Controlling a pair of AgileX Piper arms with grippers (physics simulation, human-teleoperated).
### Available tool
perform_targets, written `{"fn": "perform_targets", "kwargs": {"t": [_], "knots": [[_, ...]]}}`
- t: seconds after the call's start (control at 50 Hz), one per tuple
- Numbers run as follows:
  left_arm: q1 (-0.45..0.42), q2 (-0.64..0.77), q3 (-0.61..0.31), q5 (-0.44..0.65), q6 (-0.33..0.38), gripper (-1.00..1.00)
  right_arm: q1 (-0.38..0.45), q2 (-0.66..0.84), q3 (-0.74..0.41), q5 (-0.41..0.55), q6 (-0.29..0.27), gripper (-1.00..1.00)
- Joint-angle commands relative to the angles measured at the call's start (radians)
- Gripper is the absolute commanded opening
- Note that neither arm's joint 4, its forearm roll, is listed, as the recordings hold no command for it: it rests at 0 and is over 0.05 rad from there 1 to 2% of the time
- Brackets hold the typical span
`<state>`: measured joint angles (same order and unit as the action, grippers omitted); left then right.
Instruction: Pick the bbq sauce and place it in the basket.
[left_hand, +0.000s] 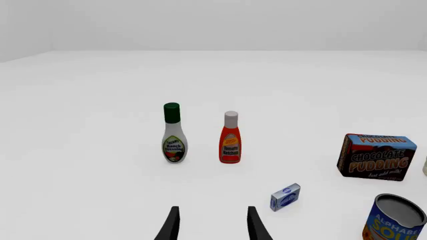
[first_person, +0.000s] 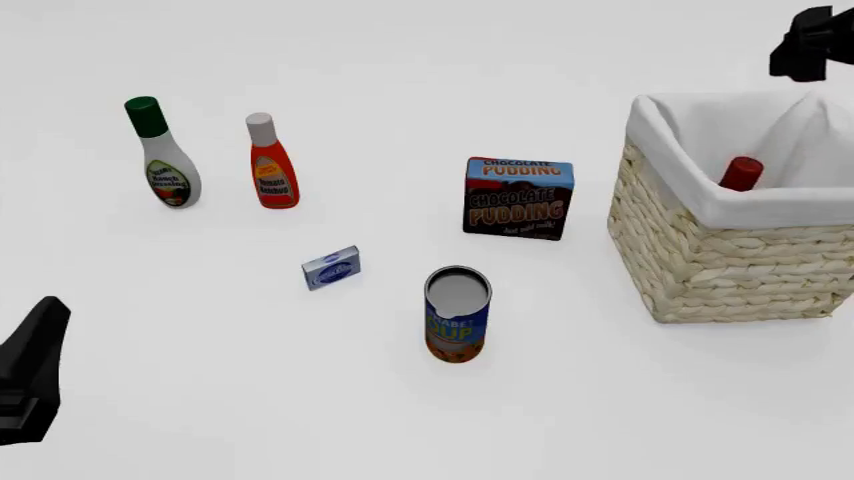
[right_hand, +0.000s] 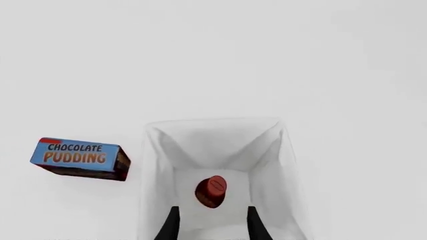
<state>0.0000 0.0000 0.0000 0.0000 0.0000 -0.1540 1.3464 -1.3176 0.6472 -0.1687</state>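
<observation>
Pretty much done here, by the look of it. The bbq sauce (right_hand: 211, 191) is already sitting inside the basket (first_person: 721, 262), upright on the white lining, with only its red cap showing over the rim in the front view. In the right wrist view the bottle is seen from straight above, between the fingers of the right tool (right_hand: 211, 225), which are spread apart and not touching it, so nothing is being held on that side. That tool is only partly caught at the far right edge of the front view, above the basket. The left tool (left_hand: 211, 225) is parked at the near left, fingers also spread and empty, pointed toward the ranch bottle (first_person: 163, 155) and the ketchup bottle (first_person: 271, 163) at the far left of the tabletop (first_person: 400, 420). Everything else is left alone: the chocolate pudding box (first_person: 518, 197) just left of the basket, the soup can (first_person: 457, 313) nearer, and the small blue packet (first_person: 332, 267) left of the can. What's left is judged to be just pulling the right arm clear.
</observation>
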Motion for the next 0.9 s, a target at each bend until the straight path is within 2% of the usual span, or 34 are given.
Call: {"fn": "perform_targets", "kwargs": {"t": [0.02, 0.32, 0.9], "knots": [[0.000, 0.000, 0.000, 0.000, 0.000, 1.00, 0.018, -0.062, -0.022, 0.042, -0.010, 1.00], [0.000, 0.000, 0.000, 0.000, 0.000, 1.00, 0.044, -0.143, 0.005, 0.050, -0.005, 1.00], [0.000, 0.000, 0.000, 0.000, 0.000, 1.00, 0.024, -0.294, 0.003, 0.098, -0.016, 1.00]]}}
